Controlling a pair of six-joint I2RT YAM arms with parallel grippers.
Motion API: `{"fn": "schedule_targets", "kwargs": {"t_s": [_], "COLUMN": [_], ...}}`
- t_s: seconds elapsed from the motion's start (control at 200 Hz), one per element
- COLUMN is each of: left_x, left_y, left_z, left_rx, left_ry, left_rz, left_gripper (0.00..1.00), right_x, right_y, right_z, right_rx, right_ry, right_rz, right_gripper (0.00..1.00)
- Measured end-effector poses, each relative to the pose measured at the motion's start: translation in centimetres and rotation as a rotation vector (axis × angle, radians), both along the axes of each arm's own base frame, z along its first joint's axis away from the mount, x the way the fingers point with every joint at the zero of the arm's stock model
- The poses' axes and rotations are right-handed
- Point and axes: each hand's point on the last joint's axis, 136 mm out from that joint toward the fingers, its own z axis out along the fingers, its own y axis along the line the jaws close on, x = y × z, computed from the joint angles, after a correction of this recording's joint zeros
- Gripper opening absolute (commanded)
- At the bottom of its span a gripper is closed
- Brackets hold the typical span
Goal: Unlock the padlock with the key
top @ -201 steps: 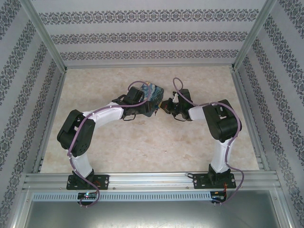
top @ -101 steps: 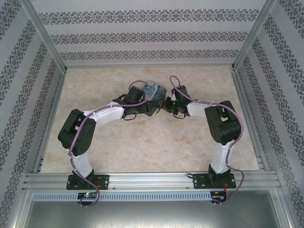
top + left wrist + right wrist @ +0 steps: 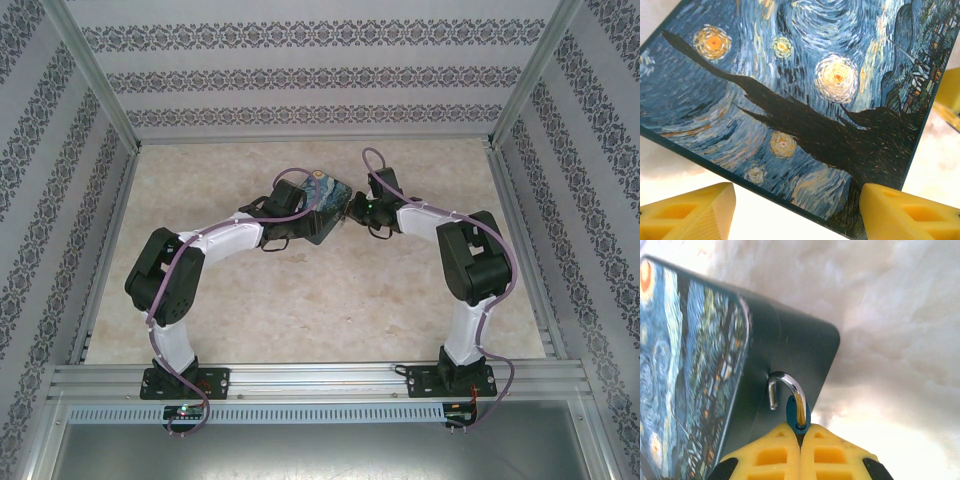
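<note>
Padlock [image 3: 793,385] shackle open, pinched in right hand [image 3: 800,433].

The box [image 3: 790,100] is printed with a night sky of swirling blues, with yellow and orange stars ringed in pale light and a black, flame-like shape across it. Its side is painted dark teal. The shackle of the padlock [image 3: 788,387] is seen in bright silver, with a blue ring [image 3: 791,416] at its foot. The jaws of the left gripper [image 3: 797,192] and the right gripper [image 3: 800,435] are coloured yellow. The worktop [image 3: 300,300] is clouded in cream and beige, like marble. The walls [image 3: 300,75] are papered white and banded with grey damask stripes. The arms [image 3: 215,245] are finished in black and white, and purple cables [image 3: 160,290] are run along them.
</note>
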Motion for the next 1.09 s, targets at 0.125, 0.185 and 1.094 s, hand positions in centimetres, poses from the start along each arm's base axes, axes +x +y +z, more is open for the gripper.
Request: {"fn": "schedule_targets", "kwargs": {"t_s": [0.125, 0.185, 1.094], "left_x": [0.0, 0.0, -4.4], "left_y": [0.0, 0.0, 0.9], "left_z": [0.0, 0.0, 1.3], "left_rx": [0.003, 0.002, -0.014], "left_ry": [0.004, 0.003, 0.095], "left_rz": [0.000, 0.000, -0.062], "left_gripper": [0.67, 0.67, 1.00], "right_x": [0.6, 0.8, -6.4], "right_y": [-0.8, -1.4, -13.3], "right_z": [0.3, 0.2, 0.6], "right_rx": [0.006, 0.007, 0.067], "right_ry": [-0.005, -0.002, 0.036], "right_rz": [-0.024, -0.038, -0.327], "right_gripper": [0.00, 0.00, 0.91]}}
